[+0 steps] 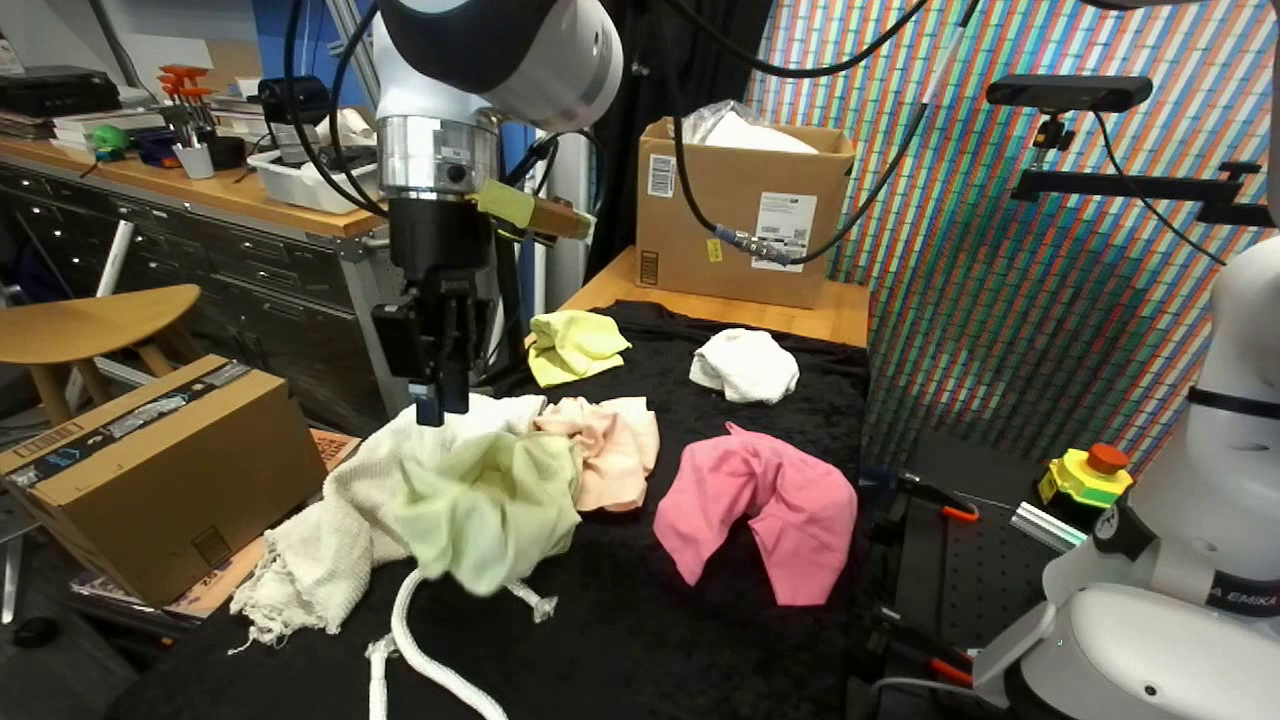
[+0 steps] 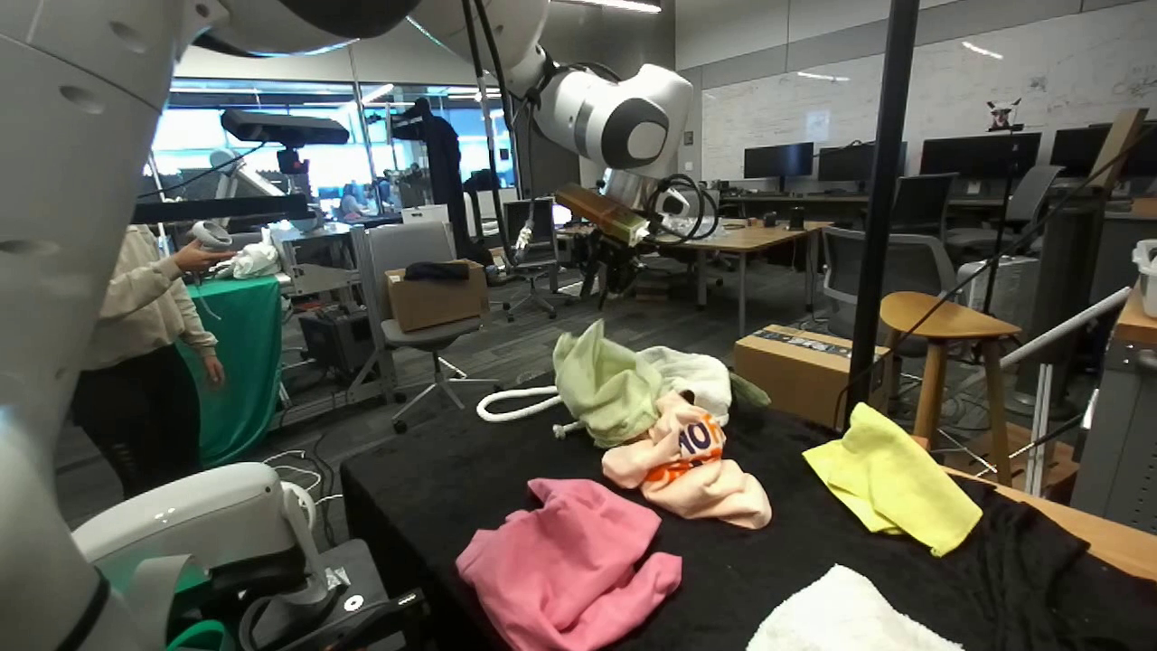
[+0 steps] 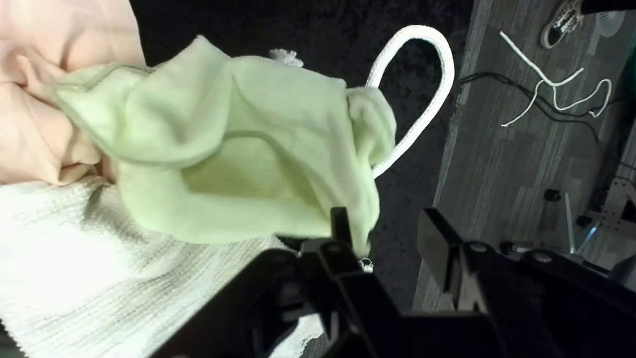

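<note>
Two spread fingers (image 3: 433, 246) hang above the pale green cloth (image 3: 248, 166), apparently not touching it

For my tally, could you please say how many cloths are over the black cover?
6: pale green cloth, peach cloth, fringed cloth, clustered; pink cloth, alone; white cloth, yellow cloth, nearest the tabletop carton. More may hide.

Pale green cloth (image 1: 490, 510): blurred in an exterior view; hides part of white rope (image 1: 440, 671), whose lower run the bottom edge cuts off. Wrist view: cream knit towel (image 3: 164, 288) cropped left and below; gripper (image 3: 385, 223) cut by lower edge. In an exterior view: lettering (image 2: 696, 440) on peach cloth (image 2: 719, 497) partly lost in folds; white towel (image 2: 841, 619) cropped below; head of person (image 2: 136, 316) hidden behind robot arm (image 2: 72, 226).
</note>
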`<state>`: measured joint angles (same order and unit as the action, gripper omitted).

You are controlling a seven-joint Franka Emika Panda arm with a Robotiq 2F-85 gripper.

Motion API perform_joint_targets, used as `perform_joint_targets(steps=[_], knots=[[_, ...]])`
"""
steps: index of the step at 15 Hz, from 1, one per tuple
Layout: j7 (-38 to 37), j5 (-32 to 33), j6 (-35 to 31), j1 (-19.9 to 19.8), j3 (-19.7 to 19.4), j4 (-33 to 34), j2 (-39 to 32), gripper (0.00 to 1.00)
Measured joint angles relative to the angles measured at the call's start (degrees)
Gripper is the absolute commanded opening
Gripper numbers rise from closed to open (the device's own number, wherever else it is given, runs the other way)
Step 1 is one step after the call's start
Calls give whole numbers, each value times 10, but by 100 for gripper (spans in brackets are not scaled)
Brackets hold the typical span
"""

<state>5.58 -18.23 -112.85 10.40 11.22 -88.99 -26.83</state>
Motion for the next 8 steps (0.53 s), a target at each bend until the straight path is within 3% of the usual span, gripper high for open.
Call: perform_joint_targets(steps=[4, 8], knots=[[-1, 0, 0, -7, -8, 0, -5, 100], [-5, 4, 0, -17, -24, -3, -10, 100]])
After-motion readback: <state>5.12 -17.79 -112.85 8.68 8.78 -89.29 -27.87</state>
